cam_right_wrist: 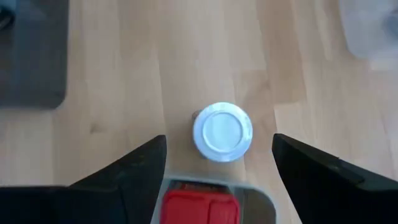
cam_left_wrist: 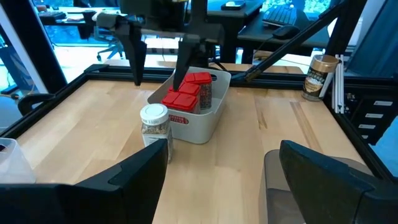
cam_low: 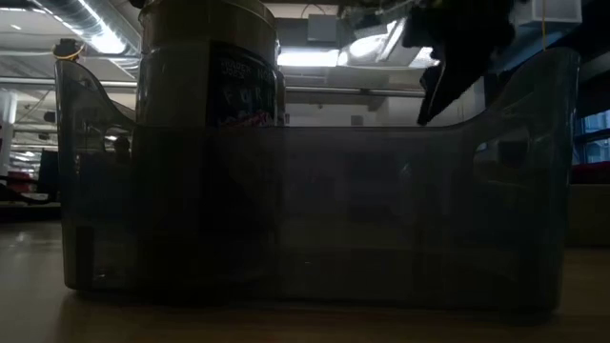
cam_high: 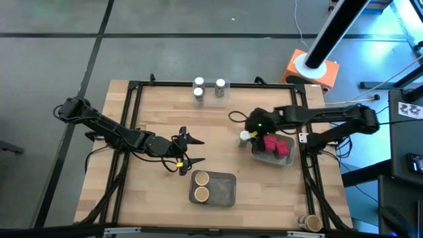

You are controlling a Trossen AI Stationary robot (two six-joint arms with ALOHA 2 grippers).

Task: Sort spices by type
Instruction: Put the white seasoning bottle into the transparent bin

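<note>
On the left of the pale wooden table point(cam_high: 158, 198), the left arm reaches in toward the middle, and the left gripper point(cam_high: 187, 151) hangs over bare wood just up and left of the grey rectangular tray point(cam_high: 225, 190). Its two dark fingers point(cam_left_wrist: 127, 177) are spread wide with nothing between them.

In that grey tray stand two round jars with tan tops point(cam_high: 200, 186), one above the other at the tray's left end (the rest of the tray floor shows bare). In the low view one such dark jar point(cam_low: 208, 67) rises above the tray's translucent wall.

Along the table's far edge, near the middle, three small greyish jars with white caps point(cam_high: 208, 88) stand together in a clear holder.

Right of centre sits a second, paler rectangular tray point(cam_high: 259, 155) holding several small red boxy packs point(cam_high: 276, 145); the left wrist view shows them point(cam_left_wrist: 186, 96) packed closely together inside it.

Just beside that tray's left end, on the wood, stands one more white-capped greyish jar point(cam_left_wrist: 154, 126), close to the tray wall, though actual contact cannot be made out. The right gripper point(cam_high: 250, 132) is directly above it, the right arm coming in from the table's right edge. Seen past its own fingers point(cam_right_wrist: 127, 171), the white cap point(cam_right_wrist: 222, 131) lies between the widely parted jaws with clear gaps on both sides, so the jar is not gripped.

At the table's near right corner, a further tan-topped round jar point(cam_high: 310, 222) stands alone by the frame.
</note>
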